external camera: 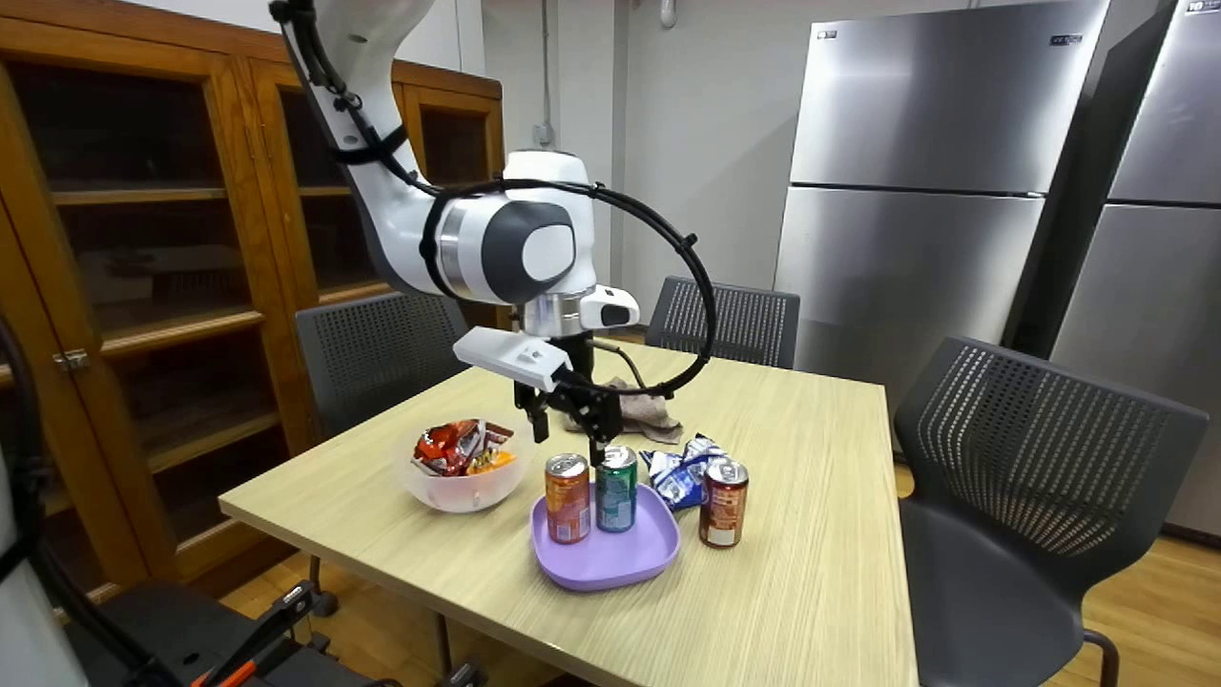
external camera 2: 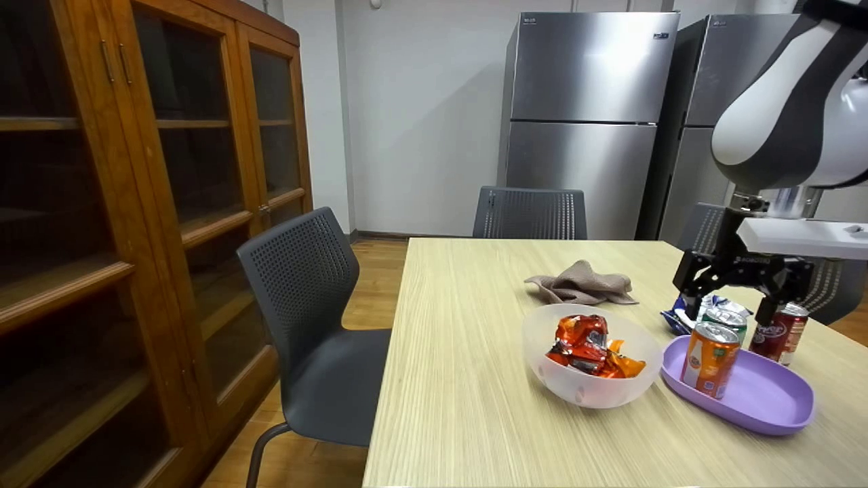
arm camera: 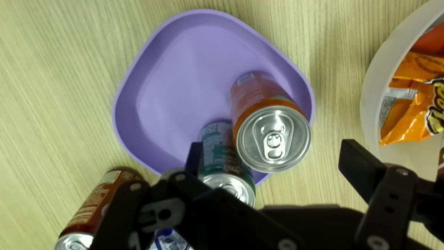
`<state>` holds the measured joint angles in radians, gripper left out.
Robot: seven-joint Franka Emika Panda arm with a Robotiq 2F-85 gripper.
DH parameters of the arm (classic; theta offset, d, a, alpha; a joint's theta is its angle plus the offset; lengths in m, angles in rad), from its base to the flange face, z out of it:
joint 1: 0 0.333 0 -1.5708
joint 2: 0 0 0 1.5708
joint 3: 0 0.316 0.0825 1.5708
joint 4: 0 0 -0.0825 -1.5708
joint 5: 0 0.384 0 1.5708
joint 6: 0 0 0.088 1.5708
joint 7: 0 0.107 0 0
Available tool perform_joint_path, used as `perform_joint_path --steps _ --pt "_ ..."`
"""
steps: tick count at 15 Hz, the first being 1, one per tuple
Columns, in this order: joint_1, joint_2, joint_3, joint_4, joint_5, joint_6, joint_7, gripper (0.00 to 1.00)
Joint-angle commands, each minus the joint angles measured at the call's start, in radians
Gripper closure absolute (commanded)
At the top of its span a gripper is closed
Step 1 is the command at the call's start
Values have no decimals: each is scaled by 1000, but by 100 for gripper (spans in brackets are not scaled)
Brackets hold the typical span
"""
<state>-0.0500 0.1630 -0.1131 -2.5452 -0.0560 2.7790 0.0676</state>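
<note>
Over the tray (arm camera: 180,76): we see the gripper (arm camera: 271,154) unclenched, its fingers (arm camera: 360,170) spread wide apart; we read the hours in the wrist view, twelve at its top.
Orange can (arm camera: 270,121): we find it standing in the tray, its lid framed midway between the fingertips.
Green can (arm camera: 225,163): it stands in the tray at seven o'clock of the orange can, just beside it, partly covered by the nine-o'clock finger; we cannot tell whether that finger touches it.
Bowl (arm camera: 374,86): we have it at three o'clock of the tray, near but apart, a strip of table (arm camera: 340,86) between, with wrapped snacks (arm camera: 419,111) inside.
Brown can (arm camera: 97,205): it stands outside the tray, between seven and eight o'clock, near the blue bag (arm camera: 170,241).
Tray floor: we see its widest stretch at ten o'clock of the orange can.
Table: in an exterior view, its edge runs near the tray at seven o'clock, while the surface reaches well past the brown can at three.
</note>
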Motion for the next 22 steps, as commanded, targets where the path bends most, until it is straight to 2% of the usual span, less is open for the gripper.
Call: perform_joint_path --steps 1,13,22 --pt "-29 -86 -14 -20 19 -45 -1 0" --pt "-86 -58 -103 44 7 -24 113 0" --pt "-91 74 -132 178 42 -23 227 0"
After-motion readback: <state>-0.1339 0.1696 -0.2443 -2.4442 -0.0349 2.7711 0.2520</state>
